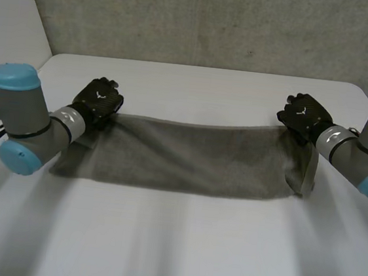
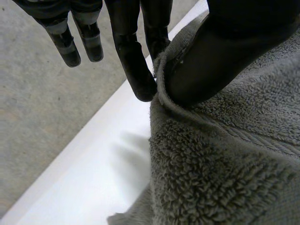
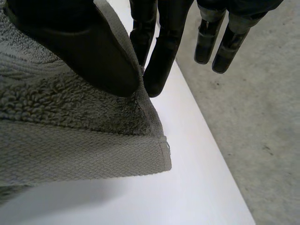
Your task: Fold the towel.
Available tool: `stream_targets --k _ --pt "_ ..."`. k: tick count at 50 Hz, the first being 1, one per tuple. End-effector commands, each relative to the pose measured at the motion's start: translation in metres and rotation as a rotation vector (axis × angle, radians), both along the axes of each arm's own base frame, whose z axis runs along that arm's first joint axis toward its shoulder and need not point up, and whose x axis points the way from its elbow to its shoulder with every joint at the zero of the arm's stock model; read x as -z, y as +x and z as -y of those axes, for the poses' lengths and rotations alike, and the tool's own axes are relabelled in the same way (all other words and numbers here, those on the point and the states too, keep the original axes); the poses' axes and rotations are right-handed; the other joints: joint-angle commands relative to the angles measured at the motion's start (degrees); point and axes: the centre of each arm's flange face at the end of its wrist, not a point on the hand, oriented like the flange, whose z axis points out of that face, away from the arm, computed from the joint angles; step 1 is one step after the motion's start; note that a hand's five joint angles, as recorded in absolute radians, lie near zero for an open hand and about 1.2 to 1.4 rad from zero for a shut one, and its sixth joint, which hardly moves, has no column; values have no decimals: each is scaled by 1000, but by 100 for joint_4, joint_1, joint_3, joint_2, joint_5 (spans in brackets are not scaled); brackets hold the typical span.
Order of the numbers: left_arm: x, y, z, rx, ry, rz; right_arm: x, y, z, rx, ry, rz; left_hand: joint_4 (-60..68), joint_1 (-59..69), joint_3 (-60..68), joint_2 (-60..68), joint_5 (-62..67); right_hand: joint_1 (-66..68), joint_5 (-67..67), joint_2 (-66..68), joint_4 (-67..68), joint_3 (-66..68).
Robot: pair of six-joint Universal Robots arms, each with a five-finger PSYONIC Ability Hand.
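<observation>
Soft, dim, even light.

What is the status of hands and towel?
Left hand pinches one far corner of grey terry towel; right hand, the other. Towel stretched between. Nothing in the way.

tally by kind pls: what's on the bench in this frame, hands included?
towel: 1 (grey, lying across the table)
hands: 2 (black; left hand and right hand, each pinching a far corner of the towel)
table: 1 (white)
total: 4
</observation>
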Motion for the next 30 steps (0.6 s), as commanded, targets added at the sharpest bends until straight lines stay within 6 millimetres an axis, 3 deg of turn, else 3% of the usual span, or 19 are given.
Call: stream_targets --k 1,11,24,26,27,28,29,30 --pt "-1 -3 7 -1 -67 -10 3 3 7 14 -44 1 -322 552 -240 586 488 502 405 544 -445 -288" --pt "15 -5 7 7 -50 -6 10 6 16 8 -98 9 -322 552 -240 586 488 502 405 544 -445 -288" --pt "29 -8 11 7 -65 -8 42 8 27 5 -76 -6 -322 552 -240 586 488 502 405 544 -445 -288" --pt "28 -8 13 5 -77 -10 44 8 28 5 -76 -6 -322 100 -240 134 36 502 405 544 -445 -288" --pt "27 -8 14 4 -88 -12 44 8 28 5 -76 -6 -322 -882 -240 -849 -946 502 405 544 -445 -288" --pt "26 -8 14 2 -95 -14 44 9 29 11 -79 -7 -322 -2541 -240 -2507 -2605 -741 -838 -699 -445 -288" --pt "25 -8 14 2 -95 -14 44 8 30 18 -80 -7 -322 -2558 -240 -2524 -2621 -3468 -3565 -3426 -445 -288" --pt "25 -8 14 2 -97 -14 44 8 30 18 -80 -7 -322 -4439 -240 -4406 -4503 -3496 -3592 -3453 -445 -288"
